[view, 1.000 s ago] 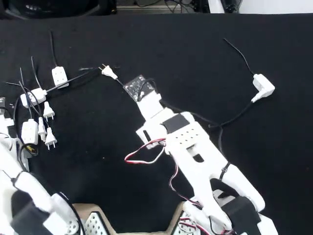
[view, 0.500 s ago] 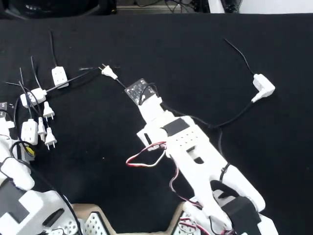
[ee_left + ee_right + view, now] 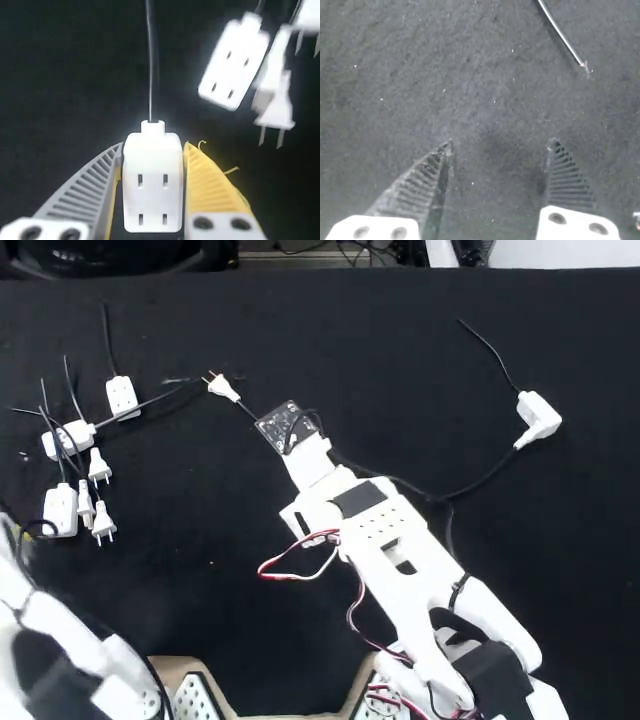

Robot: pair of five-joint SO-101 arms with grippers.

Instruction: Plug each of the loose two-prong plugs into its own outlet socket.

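My left gripper is shut on a white outlet socket whose black cord runs straight away from it. Beyond it lie a second white socket and a white two-prong plug. In the high view, a cluster of white sockets and small plugs lies at the left of the black table. A lone plug lies near the middle. My right gripper stands open just right of that plug, with only black cloth between its fingers.
A white angled plug on a long black cord lies at the far right. More sockets sit at the back left. A thin cord end lies beyond the right gripper. The left arm's body fills the near left corner.
The left arm has shifted about at the near left corner, and its gripper's tip at the left edge has gone out of view. The right gripper moved slightly down, then stayed still.
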